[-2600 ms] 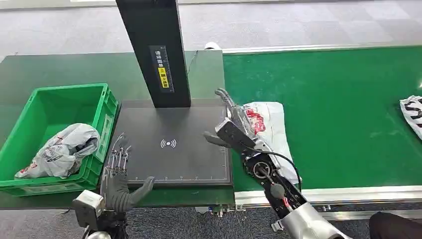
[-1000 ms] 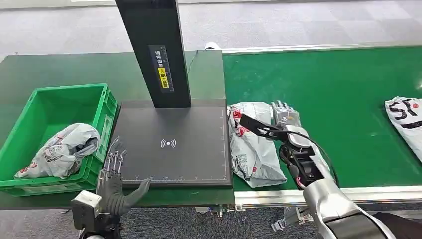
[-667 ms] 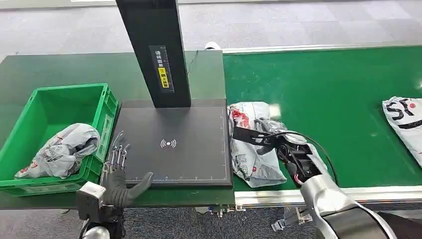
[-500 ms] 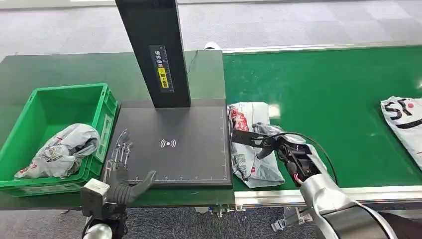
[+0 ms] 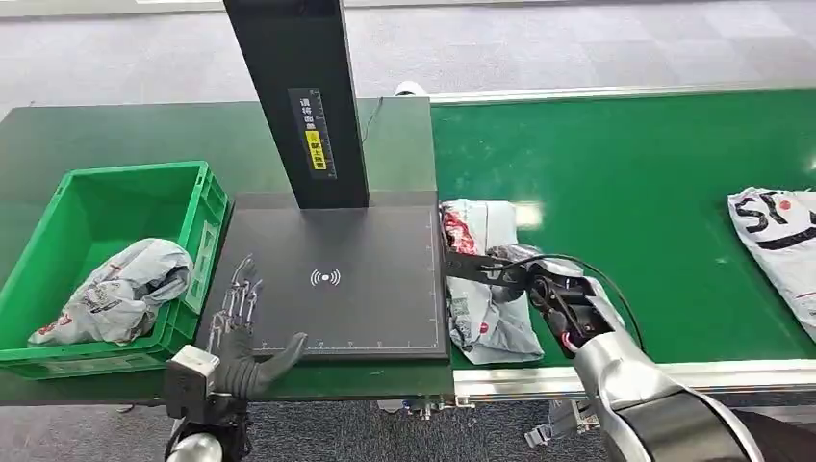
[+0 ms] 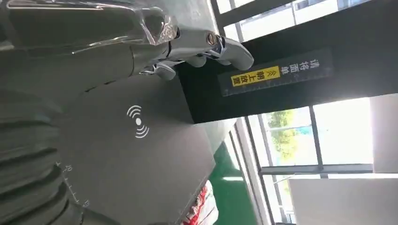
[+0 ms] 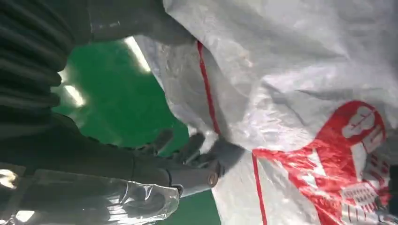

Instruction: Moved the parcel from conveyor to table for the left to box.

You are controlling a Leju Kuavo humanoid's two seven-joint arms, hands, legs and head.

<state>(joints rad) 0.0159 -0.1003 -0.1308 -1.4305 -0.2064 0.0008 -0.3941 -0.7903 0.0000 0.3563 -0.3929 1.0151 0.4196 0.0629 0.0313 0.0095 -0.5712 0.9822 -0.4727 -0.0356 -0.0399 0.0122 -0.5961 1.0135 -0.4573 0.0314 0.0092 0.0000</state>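
Observation:
A grey-white parcel [image 5: 478, 325] with red print lies on the green conveyor [image 5: 654, 183], right against the edge of the black scanner plate [image 5: 327, 241]. My right hand [image 5: 524, 279] lies across its middle and grips it, thumb reaching toward the plate. In the right wrist view the fingers [image 7: 197, 154] curl under a fold of the parcel [image 7: 300, 84]. My left hand [image 5: 241, 322] hovers open, fingers spread, over the plate's near left corner. The left wrist view has that hand [image 6: 187, 47] above the plate [image 6: 136, 159].
A green box [image 5: 72, 179] at the table's left holds another grey parcel [image 5: 120, 289]. The black scanner column [image 5: 298, 96] rises behind the plate. A further white parcel [image 5: 779, 226] lies on the belt at the far right.
My right hand has closed from flat above the parcel to curled on it, bunching the parcel toward the plate. The far-right parcel has drifted left. My left hand has edged forward over the plate.

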